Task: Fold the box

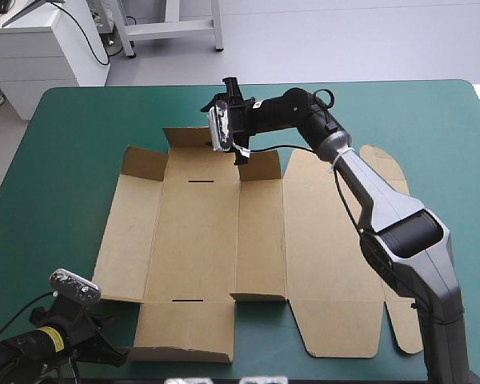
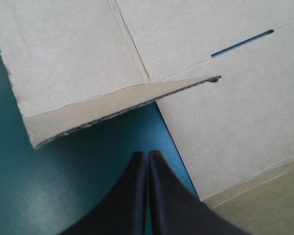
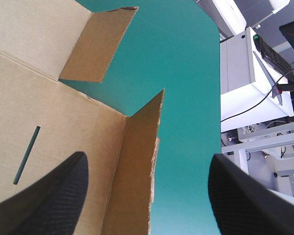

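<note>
The brown box (image 1: pixel 216 240) lies as a cut sheet, mostly flat, in the middle of the teal-green table. My right gripper (image 1: pixel 224 120) is open over the sheet's far edge. In the right wrist view (image 3: pixel 148 159) a small far flap (image 3: pixel 137 156) stands raised between the black fingers, touching neither. My left gripper (image 1: pixel 116 348) is shut and holds nothing, low at the sheet's near left corner. In the left wrist view (image 2: pixel 147 155) its tip points at a slightly lifted flap edge (image 2: pixel 112 107) just ahead, with teal-green cover between them.
The right arm (image 1: pixel 384 216) reaches across the sheet's right panels. Rounded tabs (image 1: pixel 388 164) lie flat at the sheet's right side. Bare teal-green cover (image 1: pixel 64 136) runs along the left and far sides. A slot (image 2: pixel 242 43) is cut in the panel ahead of the left gripper.
</note>
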